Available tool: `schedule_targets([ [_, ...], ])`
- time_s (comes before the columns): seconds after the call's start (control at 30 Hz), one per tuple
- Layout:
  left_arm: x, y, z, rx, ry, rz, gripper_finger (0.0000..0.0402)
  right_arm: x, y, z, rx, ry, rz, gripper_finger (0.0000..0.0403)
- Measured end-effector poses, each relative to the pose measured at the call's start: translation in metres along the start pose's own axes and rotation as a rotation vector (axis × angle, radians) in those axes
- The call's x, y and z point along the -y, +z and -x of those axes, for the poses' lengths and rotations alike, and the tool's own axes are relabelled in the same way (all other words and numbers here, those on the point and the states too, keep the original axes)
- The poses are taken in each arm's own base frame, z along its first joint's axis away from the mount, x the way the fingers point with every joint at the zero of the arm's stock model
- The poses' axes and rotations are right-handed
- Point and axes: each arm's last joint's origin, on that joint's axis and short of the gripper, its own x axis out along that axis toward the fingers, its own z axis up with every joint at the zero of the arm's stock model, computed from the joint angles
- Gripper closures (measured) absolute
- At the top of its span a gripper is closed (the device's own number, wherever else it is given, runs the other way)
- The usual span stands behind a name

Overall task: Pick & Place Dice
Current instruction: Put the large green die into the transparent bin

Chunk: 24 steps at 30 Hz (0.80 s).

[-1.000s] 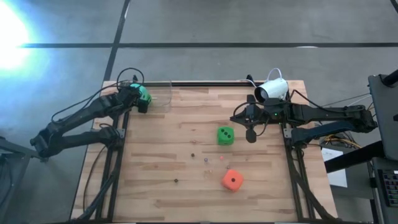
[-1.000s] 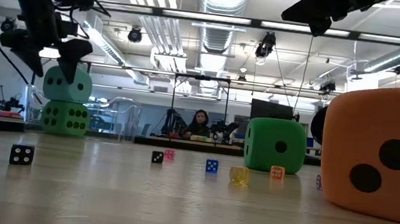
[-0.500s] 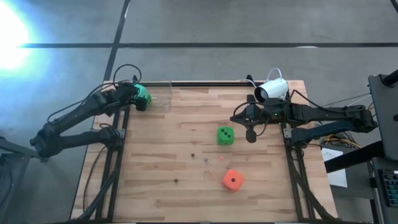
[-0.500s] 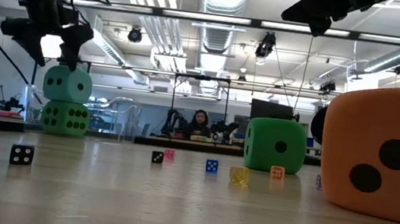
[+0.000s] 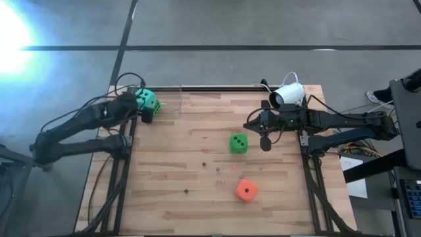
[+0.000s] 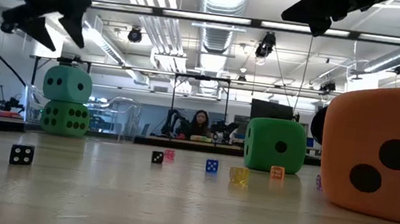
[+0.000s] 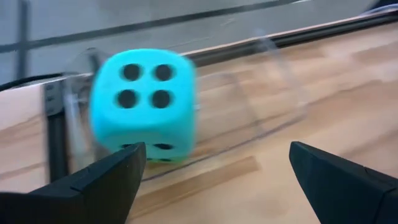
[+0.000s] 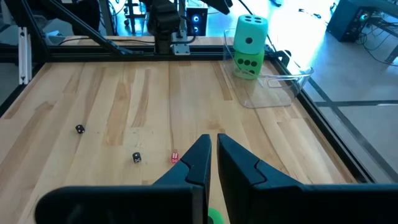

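Note:
A teal die [image 7: 143, 102] stands on top of a bright green die [image 6: 64, 118] at the table's far left corner, inside a clear plastic tray [image 8: 277, 87] as far as I can tell. My left gripper [image 6: 62, 38] hangs open just above and to the near left of the stack, touching neither die. A second green die [image 5: 238, 143] and an orange-red die [image 5: 245, 190] rest on the table near the middle right. My right gripper [image 5: 265, 139] hovers shut beside the second green die, above the table.
Several tiny dice [image 6: 21, 153] lie scattered over the wooden table's middle [image 5: 217, 168]. A white camera [image 5: 287, 95] stands at the far right. A dark rail [image 5: 217, 87] runs along the far edge. Bare wood lies along the near left part.
My left gripper has risen off the teal die and drawn back toward the table's left edge, tipping less steeply, its fingers open throughout. The teal die stays on the green die.

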Motion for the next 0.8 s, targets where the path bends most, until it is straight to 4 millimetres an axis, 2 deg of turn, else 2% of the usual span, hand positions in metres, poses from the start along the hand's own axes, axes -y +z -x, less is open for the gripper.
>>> schedule_targets([
  [0.47, 0.032, -0.024, 0.028, 0.123, -0.213, -0.138, 0.0004, 0.000, 0.000, 0.000, 0.000, 0.000, 0.000, 0.0376],
  [0.8, 0.076, -0.057, 0.049, 0.207, -0.393, -0.284, 0.0004, 0.000, 0.000, 0.000, 0.000, 0.000, 0.000, 0.0376],
])
